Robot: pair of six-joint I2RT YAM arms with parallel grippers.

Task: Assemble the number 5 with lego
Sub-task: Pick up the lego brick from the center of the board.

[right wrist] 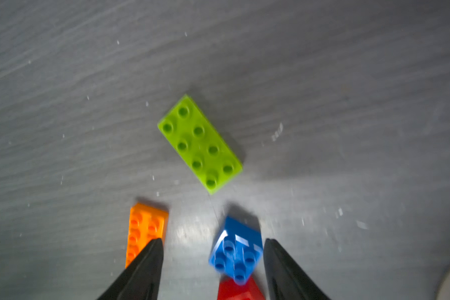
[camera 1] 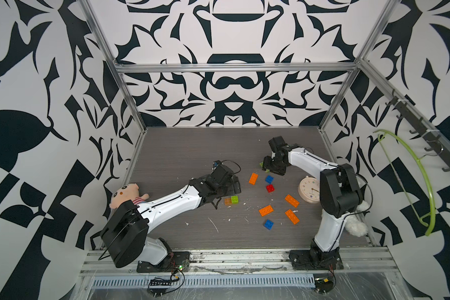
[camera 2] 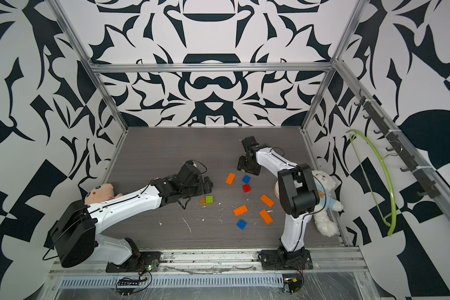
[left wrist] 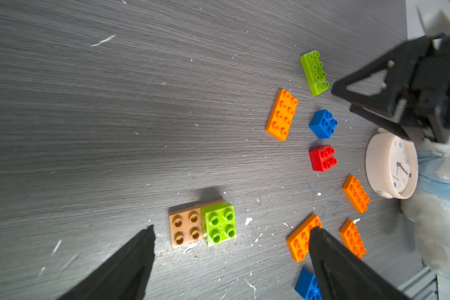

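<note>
The right gripper (right wrist: 211, 242) hangs low over the table (camera 1: 192, 150), jaws apart and gripping nothing. A blue square brick (right wrist: 235, 253) lies right below the gap, close to one finger, and the lime green oblong (right wrist: 200, 144) lies flat just ahead of the tips. The left gripper (left wrist: 231, 230) is spread wide and empty above a tan brick (left wrist: 185, 226) and a lime green square (left wrist: 220, 223) that touch. Whether the green one is pressed onto the tan piece or only sits beside it is hard to tell.

By my reading the task is at its start: that pair is the only beginning of a figure, and the rest of the lego lies loose right of centre. The step in hand looks like a pick by the right arm. The next move calls for choosing one brick, squaring the jaws across its short sides, coming straight down, then carrying it to the pair.

Crowding is the trouble. An orange oblong (camera 1: 253, 178) lies just beside the blue square brick and a red square (camera 1: 270, 188) is near on the robot's side, so a finger could nudge a neighbour. Farther out lie three more orange oblongs (camera 1: 292, 200) and a second blue square (camera 1: 268, 224). A clock (camera 1: 309, 191) lies flat by the right arm, with a white plush bear (camera 2: 322, 202) beyond it and a plush doll (camera 1: 125, 194) by the left arm. None lies between the loose bricks and the pair.
</note>
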